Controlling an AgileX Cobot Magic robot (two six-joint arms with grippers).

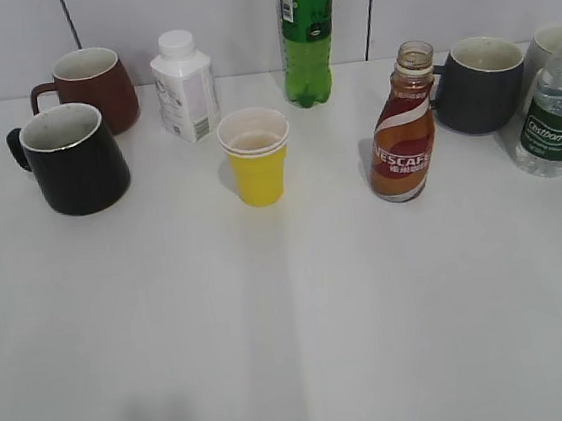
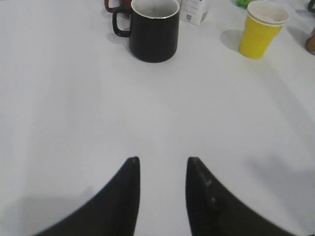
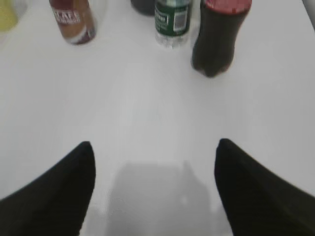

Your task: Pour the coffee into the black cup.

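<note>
My wide-open, empty right gripper [image 3: 152, 189] should clasp the curvy brown capless Nescafe coffee bottle's [image 3: 72, 19] rigid, slippery waist, upper left; my left gripper [image 2: 162, 191] hangs narrow, empty.

We see a glossy black cup [image 1: 75, 158] with an off-white inside, a brown coffee bottle [image 1: 403, 137] banded red and white — and a yellow cup [image 1: 255, 157] — on the white surface [image 1: 301, 309].

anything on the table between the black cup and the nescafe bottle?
Yes: in the exterior view a yellow paper cup stands between the black cup and the Nescafe bottle.
</note>
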